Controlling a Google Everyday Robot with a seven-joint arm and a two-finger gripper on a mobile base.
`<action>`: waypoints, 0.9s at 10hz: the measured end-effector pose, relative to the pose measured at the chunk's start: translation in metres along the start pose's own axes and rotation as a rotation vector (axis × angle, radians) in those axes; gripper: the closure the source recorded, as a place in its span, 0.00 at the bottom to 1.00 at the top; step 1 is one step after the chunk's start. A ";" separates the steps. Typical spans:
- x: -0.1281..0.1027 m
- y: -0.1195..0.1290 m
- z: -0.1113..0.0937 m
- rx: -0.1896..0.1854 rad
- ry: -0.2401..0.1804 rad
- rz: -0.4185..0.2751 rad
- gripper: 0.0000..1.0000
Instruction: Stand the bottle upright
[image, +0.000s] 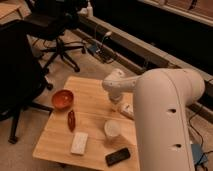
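The bottle (127, 110) is a small whitish thing lying on its side on the wooden table (92, 92), right of its middle. The arm's big white forearm hides part of it. My gripper (116, 104) hangs down from the white wrist (116, 84), just left of the bottle and right above the table top. I cannot tell whether it touches the bottle.
On the table are a red bowl (62, 98), a slim dark red object (71, 120), a flat white block (79, 142), a round white cup (112, 128) and a black phone (117, 156). Black office chairs (55, 25) stand to the left and behind. Cables lie on the floor.
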 end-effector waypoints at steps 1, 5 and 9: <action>0.001 0.000 0.001 -0.003 0.013 -0.012 0.46; 0.002 -0.004 0.003 0.011 0.098 -0.065 0.46; 0.002 -0.006 0.003 0.007 0.180 -0.085 0.46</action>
